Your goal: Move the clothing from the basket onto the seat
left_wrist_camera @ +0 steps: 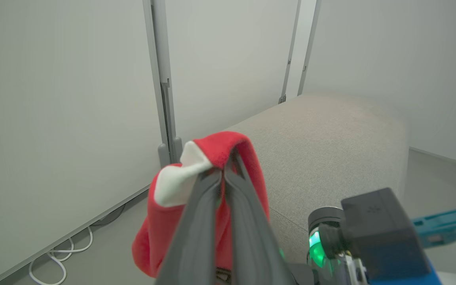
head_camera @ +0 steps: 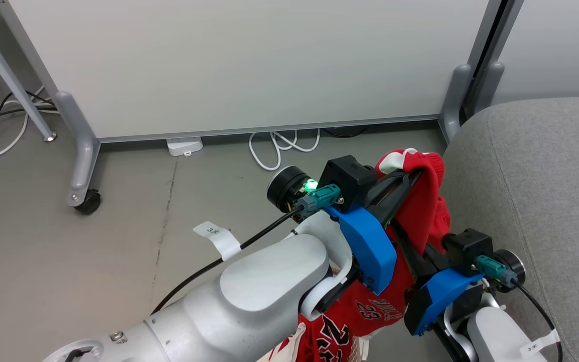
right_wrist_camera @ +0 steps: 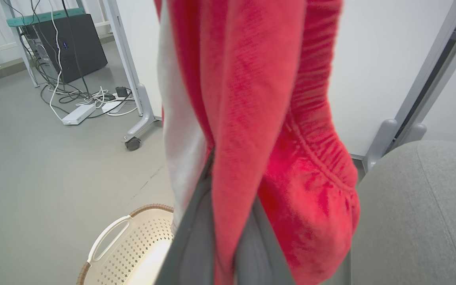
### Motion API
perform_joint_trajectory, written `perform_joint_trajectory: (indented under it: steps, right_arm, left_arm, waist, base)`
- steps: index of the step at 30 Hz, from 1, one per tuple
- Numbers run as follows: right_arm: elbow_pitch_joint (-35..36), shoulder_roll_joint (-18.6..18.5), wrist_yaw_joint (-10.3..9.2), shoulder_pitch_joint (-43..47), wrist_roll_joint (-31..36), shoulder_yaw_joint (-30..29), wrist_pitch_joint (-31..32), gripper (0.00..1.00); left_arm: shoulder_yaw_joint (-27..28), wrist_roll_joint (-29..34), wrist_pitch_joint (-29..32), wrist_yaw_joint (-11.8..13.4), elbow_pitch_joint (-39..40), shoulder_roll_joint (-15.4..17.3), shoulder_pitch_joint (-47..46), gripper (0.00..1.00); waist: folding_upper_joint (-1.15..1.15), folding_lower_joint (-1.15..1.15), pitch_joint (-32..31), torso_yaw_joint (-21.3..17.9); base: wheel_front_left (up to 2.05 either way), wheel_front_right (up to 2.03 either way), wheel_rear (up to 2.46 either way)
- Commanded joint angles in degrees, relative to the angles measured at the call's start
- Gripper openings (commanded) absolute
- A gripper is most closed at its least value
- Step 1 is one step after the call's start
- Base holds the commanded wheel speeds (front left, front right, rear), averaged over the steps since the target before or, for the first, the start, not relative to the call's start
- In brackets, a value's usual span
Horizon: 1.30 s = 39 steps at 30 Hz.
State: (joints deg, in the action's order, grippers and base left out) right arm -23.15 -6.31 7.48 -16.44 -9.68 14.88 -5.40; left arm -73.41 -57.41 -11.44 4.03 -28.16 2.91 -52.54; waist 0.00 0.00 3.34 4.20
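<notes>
while the left gripper is pinched tight on the top fold of the red and white clothing, the right gripper is clamped on the same cloth lower down. the jersey hangs with its long axis near vertical, fold uppermost, numbered end trailing downward, just beside the seat at its rounded edge, not on it. the basket sits below on the floor.

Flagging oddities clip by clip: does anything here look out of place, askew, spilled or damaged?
Nothing looks damaged or spilled. The red jersey hangs bunched in mid-air beside the couch, not on it, held by the left gripper and the right gripper, jaws shut on it. White cables lie looped on the floor.
</notes>
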Motion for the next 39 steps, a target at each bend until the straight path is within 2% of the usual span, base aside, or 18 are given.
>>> perform_joint_trajectory:
  steps: [1,10,12,14,16,17,18,28,35,39]
  right_arm:
    - [-0.4,0.1,0.03,-0.9,-0.3,-0.1,-0.4,0.00]
    - [-1.2,0.4,0.03,-1.1,-0.1,-0.4,-0.8,0.00]
    - [-1.4,0.5,0.03,-1.0,0.0,-0.5,-0.9,0.00]
    - [-1.5,0.6,0.03,-1.0,0.1,-0.5,-1.0,0.00]
    - [-1.5,0.7,0.03,-1.0,0.3,-0.6,-1.0,0.00]
    - [-1.5,0.7,0.03,-1.0,0.3,-0.6,-1.1,0.00]
    - [-1.5,0.7,0.03,-1.0,0.4,-0.6,-1.1,0.00]
    - [-1.3,0.7,0.03,-0.9,0.7,-0.6,-1.2,0.00]
    - [-0.7,0.4,0.03,-0.6,1.0,-1.1,-1.1,0.00]
    - [0.0,0.4,0.03,-0.2,1.1,-1.7,-1.2,0.00]
  left_arm:
    - [-0.2,0.6,0.0,0.1,-0.3,0.0,-0.4,0.00]
    - [-0.2,1.0,0.5,0.2,-0.7,0.0,0.2,0.00]
    - [-0.2,0.9,0.6,0.2,-0.9,0.0,0.3,0.06]
    - [-0.2,0.9,0.6,0.3,-1.0,0.0,0.2,0.19]
    - [-0.2,0.9,0.7,0.3,-1.1,0.0,0.2,0.42]
    - [-0.2,0.9,0.8,0.3,-1.1,0.0,0.2,0.64]
    - [-0.2,1.0,0.8,0.3,-1.2,0.0,0.2,0.99]
    - [-0.2,0.4,0.5,1.0,-1.5,0.0,0.3,1.00]
    - [0.3,-0.6,-1.9,1.6,-2.8,0.0,1.5,1.00]
    - [1.5,0.0,-3.4,0.6,-4.8,0.0,4.0,1.00]
  waist:
    - [0.00,0.00,-0.1,-0.1]
    - [0.00,0.00,-0.6,-0.4]
    - [0.00,0.00,-0.7,-0.5]
    - [0.00,0.00,-0.7,-0.5]
    - [0.00,0.00,-0.8,-0.6]
    - [0.00,0.00,-0.8,-0.6]
    - [0.00,0.00,-0.8,-0.6]
    - [0.00,0.00,-0.9,-0.7]
    - [0.00,0.00,-0.8,-0.7]
    - [0.00,0.00,-0.7,-0.7]
  base:
    - [0.00,0.00,0.00]
    - [0.00,0.00,0.00]
    - [0.00,0.00,0.00]
    - [0.00,0.00,0.00]
    - [0.00,0.00,0.00]
    - [0.00,0.00,0.00]
    - [0.00,0.00,0.00]
    - [0.00,0.00,0.00]
    - [0.00,0.00,0.00]
    - [0.00,0.00,0.00]
